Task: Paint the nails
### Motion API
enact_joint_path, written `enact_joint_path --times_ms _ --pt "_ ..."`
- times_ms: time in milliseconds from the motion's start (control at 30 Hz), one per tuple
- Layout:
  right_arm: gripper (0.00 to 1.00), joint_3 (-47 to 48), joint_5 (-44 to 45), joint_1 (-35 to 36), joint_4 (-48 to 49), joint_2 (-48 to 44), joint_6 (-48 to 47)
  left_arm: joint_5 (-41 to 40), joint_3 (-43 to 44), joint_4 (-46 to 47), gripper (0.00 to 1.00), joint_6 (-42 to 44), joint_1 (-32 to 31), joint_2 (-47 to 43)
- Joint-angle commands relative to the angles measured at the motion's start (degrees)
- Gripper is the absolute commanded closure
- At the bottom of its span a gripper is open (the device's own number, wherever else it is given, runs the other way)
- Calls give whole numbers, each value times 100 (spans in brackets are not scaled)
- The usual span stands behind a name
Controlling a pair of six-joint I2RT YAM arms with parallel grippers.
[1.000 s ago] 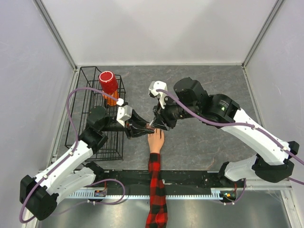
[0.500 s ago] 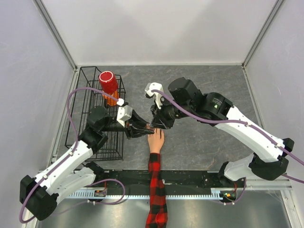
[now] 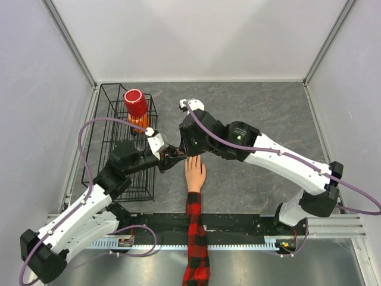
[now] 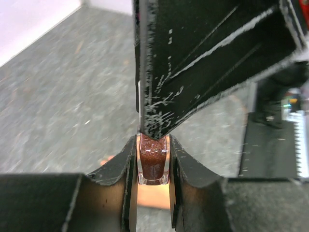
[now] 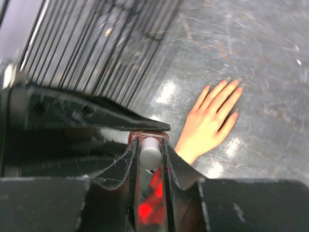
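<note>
The peach mannequin hand (image 3: 195, 174) lies palm down with its red-and-black plaid sleeve (image 3: 194, 238) toward the near edge. The colour of its nails (image 5: 235, 90) is too faint to make out. Just left of the fingertips, my left gripper (image 3: 172, 158) is shut on a tiny nail polish bottle (image 4: 153, 163) of glittery red-brown polish. In the left wrist view the left gripper (image 4: 153, 145) clamps the bottle's glass sides. My right gripper (image 3: 186, 152) comes down from above, and in the right wrist view the right gripper (image 5: 150, 143) is shut on the bottle's grey cap (image 5: 150, 153).
A black wire rack (image 3: 119, 173) stands on the left, with a red cup (image 3: 136, 103) on top of an orange object at its far end. A black rail (image 3: 244, 223) runs along the near edge between the arm bases.
The right arm swung left and lower over the bottle, and its jaws narrowed onto the cap. The left arm shifted slightly and kept hold of the bottle.
</note>
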Motion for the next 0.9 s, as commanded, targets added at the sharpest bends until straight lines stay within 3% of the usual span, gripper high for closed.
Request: enact_joint_path --times_ms 0,33,100,167,200,233,433,533,633,667,767,867 --pt "100 238 289 299 189 349 1234 -737 219 654 98 638 -252 -59" --pt "100 309 254 299 206 358 1199 -703 211 654 98 629 -296 -59" --pt "89 371 210 299 198 358 1015 -553 219 672 98 576 -332 -33" --pt "65 371 201 290 189 288 874 -474 237 681 98 532 -332 -16" --pt "60 362 219 290 189 183 734 -456 246 672 98 506 -332 11" --pt "48 362 227 255 171 121 663 -447 246 672 98 497 -332 11" --pt "15 117 35 -69 31 -599 -356 -132 421 566 98 304 -332 72" --pt "6 -182 -281 -316 127 -1012 -1066 289 552 487 98 137 -332 107" --pt "5 -726 -1106 -544 635 -1504 -1874 894 702 426 98 -82 -323 248" --pt "5 -867 -1857 -632 811 -1732 -1999 1054 772 382 98 -144 -323 353" --pt "13 -1411 -3265 -835 1444 -2057 -2492 1871 949 443 98 -522 -297 546" --pt "21 -1501 -3919 -967 1762 -2068 -2773 2513 1019 680 98 -943 -270 731"
